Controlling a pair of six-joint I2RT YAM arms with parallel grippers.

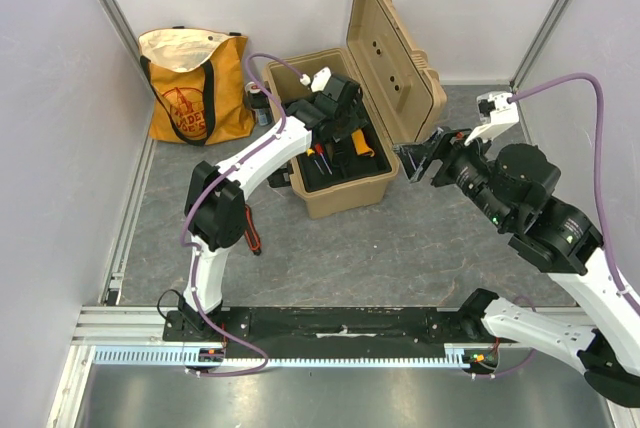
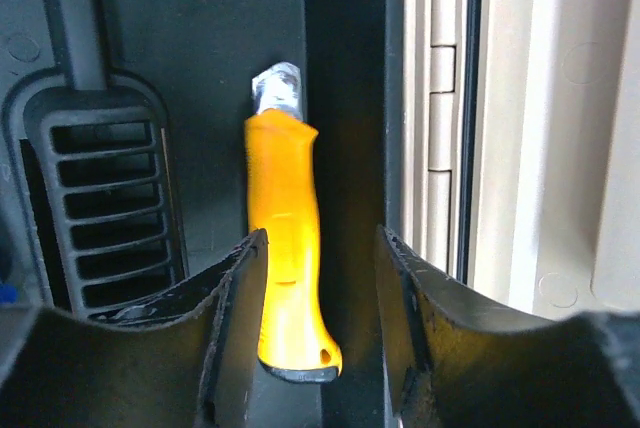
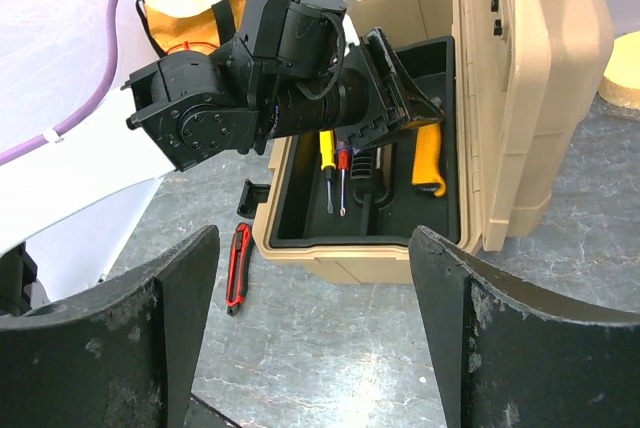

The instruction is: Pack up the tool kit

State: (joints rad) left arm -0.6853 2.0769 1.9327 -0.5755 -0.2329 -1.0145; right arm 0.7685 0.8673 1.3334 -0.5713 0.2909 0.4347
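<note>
Closest in, a red cutter (image 3: 236, 268) lies on the tabletop (image 1: 400, 248), just outside the toolbox (image 1: 345, 198) by its front left corner. The right end effector (image 1: 412, 163) hangs wide and empty on the box's right side, near the stood-up lid (image 1: 400, 58).

Inside, the black tray (image 3: 300, 218) has a yellow screwdriver (image 3: 326, 148) and a red screwdriver (image 3: 343, 160) lying side by side. The left end effector (image 2: 322, 238) is down in the tray, straddling an orange-handled tool (image 2: 285, 238) that lies in the slot by the hinge. The jaws are partway apart with a clear gap on one side, so I'd call it loose around the handle, not clamped.

So imo the step in hand is setting that tool in its slot. Next move: lift the left arm straight up so the fingers don't snag the handle, then probably go for the cutter.

The tote (image 1: 195, 98) sits back left and isn't part of this.
</note>
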